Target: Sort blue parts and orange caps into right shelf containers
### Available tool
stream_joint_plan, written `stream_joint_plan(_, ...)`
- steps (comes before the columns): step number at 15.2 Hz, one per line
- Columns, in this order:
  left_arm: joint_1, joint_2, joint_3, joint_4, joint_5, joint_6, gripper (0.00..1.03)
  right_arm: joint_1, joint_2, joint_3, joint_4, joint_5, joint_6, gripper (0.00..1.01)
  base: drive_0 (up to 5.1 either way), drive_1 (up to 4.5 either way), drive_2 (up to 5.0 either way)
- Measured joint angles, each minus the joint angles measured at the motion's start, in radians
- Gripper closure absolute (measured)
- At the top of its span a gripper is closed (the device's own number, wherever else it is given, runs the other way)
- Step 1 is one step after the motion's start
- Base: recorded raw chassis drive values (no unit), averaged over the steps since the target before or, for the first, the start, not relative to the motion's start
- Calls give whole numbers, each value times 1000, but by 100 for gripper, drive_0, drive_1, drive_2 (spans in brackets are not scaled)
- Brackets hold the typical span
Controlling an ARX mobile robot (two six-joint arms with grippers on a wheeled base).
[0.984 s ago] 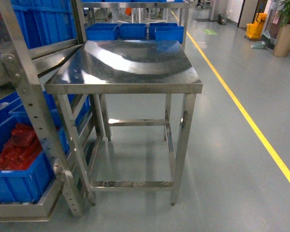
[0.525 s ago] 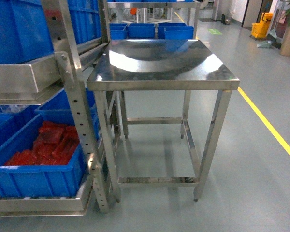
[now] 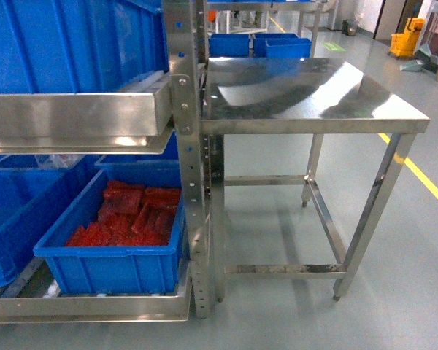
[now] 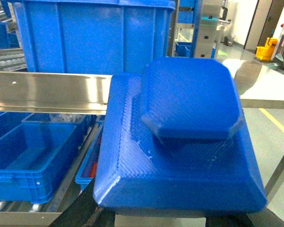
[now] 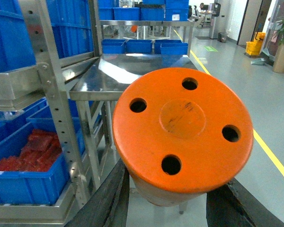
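Head view, left to right: steel shelf [image 3: 184, 109] at left, big blue bin [image 3: 73, 44] on its upper rail, lower blue bin [image 3: 109, 270] holding red parts [image 3: 131, 215]. Steel tabletop [image 3: 306, 91] stands just beside the shelf at right, more blue bins [image 3: 259, 45] behind it, yellow floor line [image 3: 423, 179] far right. No arms visible in this view.

Left wrist view: blue part [image 4: 180, 137] fills the frame, knob facing the camera, pinched between the left gripper's [image 4: 156, 218] dark fingers [image 4: 92, 213] at the bottom edge. Shelf rail and blue bins behind it.

Right wrist view: orange cap [image 5: 182, 132], flat top with four holes toward the camera, pinched between the right gripper's [image 5: 170, 205] black fingers [image 5: 111, 198]. Shelf at left, tabletop behind the cap.
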Motion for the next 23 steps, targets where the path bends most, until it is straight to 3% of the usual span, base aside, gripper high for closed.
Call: stream_joint_plan(23,0,0,0,-2,0,0,62,0,0,0,3,-1,0,62,-502,233,233)
